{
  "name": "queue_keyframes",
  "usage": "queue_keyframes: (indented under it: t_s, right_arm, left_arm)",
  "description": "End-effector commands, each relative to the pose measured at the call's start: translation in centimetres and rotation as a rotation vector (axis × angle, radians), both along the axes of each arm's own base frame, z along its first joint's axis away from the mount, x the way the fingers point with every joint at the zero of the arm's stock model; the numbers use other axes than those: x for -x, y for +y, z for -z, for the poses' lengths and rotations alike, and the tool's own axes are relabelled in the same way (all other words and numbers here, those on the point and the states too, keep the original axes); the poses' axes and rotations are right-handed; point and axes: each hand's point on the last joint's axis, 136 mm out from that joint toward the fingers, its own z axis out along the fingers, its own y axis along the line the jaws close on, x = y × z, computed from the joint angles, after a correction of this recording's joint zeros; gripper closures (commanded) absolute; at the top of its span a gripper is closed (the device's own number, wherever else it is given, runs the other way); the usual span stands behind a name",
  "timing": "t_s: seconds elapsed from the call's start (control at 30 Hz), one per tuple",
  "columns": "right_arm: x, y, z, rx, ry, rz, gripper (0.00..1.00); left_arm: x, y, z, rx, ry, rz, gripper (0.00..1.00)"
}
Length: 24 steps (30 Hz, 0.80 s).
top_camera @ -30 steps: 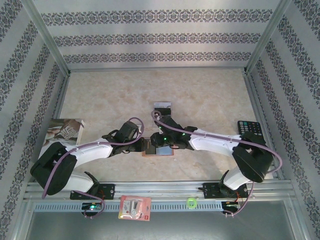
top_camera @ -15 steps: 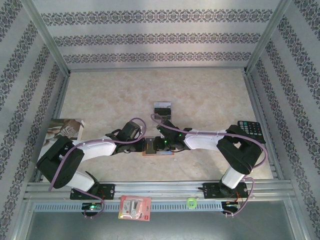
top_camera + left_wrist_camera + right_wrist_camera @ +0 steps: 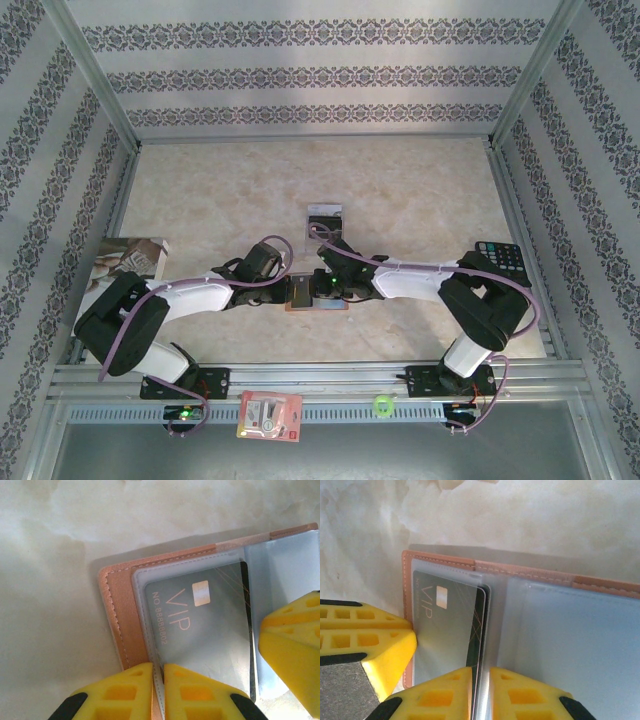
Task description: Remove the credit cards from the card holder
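The card holder lies open and flat on the marble-patterned table, in the near middle part, between my two claws. Its outside is a reddish-brown, leather-like material with rounded corners and a fine stitched seam along the rim. Inside are clear, slightly milky plastic pockets over a grey-blue panel. In the pocket on my left arm's side sits a VIP card. It is thin, glossy and silvery-grey, with a small gold chip, pale letters and a dark stripe along one edge.

My left gripper has its yellow ribbed fingers almost together. The thin edge of the holder stands in the narrow slit between them, so this claw is pinched on the card holder beside the stitched rim. My right gripper is closed in the same way, with only a thin slit. The dark edge of the VIP card and the border of its clear pocket go down into this slit. I cannot tell whether it pinches the card alone or together with the plastic.

A clear plastic package, with a white printed top and a black item in it, lies flat on the table farther from me, apart from the holder. A black calculator is at the right and a printed magazine at the left.
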Motion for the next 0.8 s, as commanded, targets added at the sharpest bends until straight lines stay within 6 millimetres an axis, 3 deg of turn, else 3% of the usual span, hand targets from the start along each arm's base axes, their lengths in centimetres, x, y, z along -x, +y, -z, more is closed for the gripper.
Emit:
queue_keyframes:
  t_s: [0.0,0.5,0.77]
  right_arm:
    - [0.1,-0.1,0.7,-0.018,0.025,0.015,0.83]
    - [0.3,0.6,1.5,-0.050,0.064,0.003,0.83]
    - [0.3,-0.8,1.9,0.006,0.054,0.038,1.00]
  left_arm:
    - [1.6,1.9,2.8,-0.079,0.076,-0.003,0.86]
    - [1.7,1.3,3.0,-0.052,0.093,0.005,0.88]
    - [1.9,1.5,3.0,-0.047,0.094,0.000,0.88]
